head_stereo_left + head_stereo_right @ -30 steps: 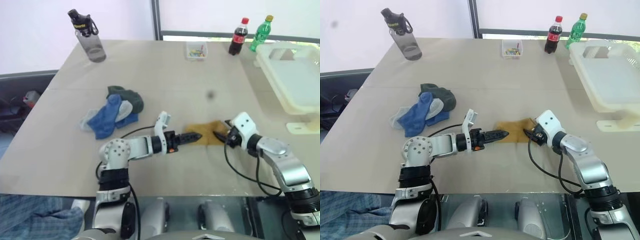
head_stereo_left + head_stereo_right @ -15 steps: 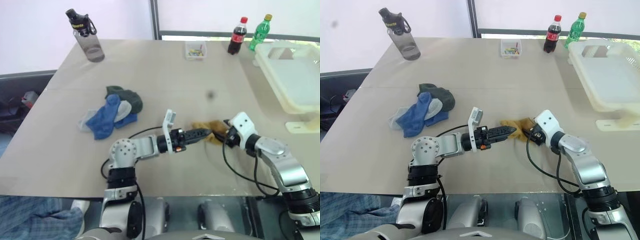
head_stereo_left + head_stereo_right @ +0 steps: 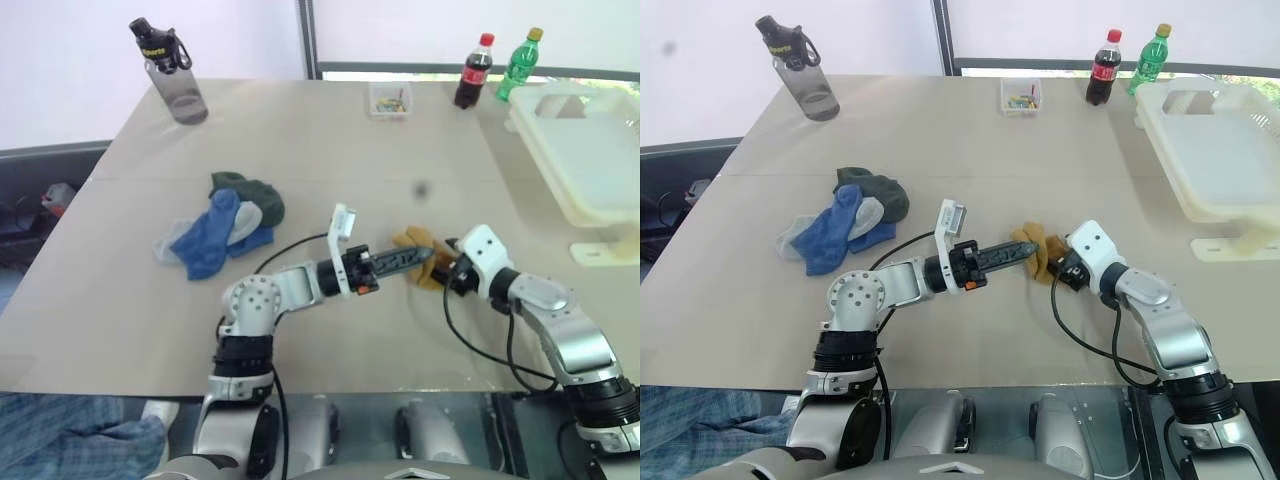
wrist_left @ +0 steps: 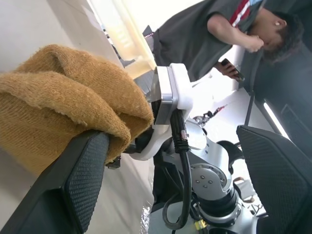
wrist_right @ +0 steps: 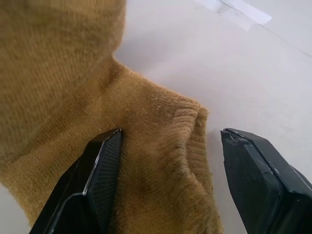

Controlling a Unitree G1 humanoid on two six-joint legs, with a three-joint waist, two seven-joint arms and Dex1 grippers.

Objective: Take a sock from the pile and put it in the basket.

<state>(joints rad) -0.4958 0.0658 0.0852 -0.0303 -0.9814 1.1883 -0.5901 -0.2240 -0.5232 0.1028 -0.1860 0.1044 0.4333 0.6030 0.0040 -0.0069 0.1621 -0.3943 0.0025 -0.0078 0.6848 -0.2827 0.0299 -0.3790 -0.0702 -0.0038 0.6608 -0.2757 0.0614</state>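
Observation:
A mustard sock (image 3: 411,239) lies bunched up on the table between my two grippers, apart from the pile (image 3: 224,220) of blue, pale and dark green socks at the left. My left gripper (image 3: 423,256) reaches in from the left, open. In the left wrist view the sock (image 4: 58,87) drapes over one of its fingers (image 4: 83,180). My right gripper (image 5: 170,134) is open too, with the sock's cuff (image 5: 161,161) lying between its fingers. The cream basket (image 3: 590,150) stands at the table's far right.
A grey water bottle (image 3: 168,72) stands at the back left. At the back are a small clear box (image 3: 391,99), a cola bottle (image 3: 473,72) and a green bottle (image 3: 520,65). A white piece (image 3: 604,255) lies by the basket. A person (image 4: 229,34) stands close by me.
My left gripper has moved right and risen, pushing the flat mustard sock into a bunch against the right gripper. The right arm has stayed put.

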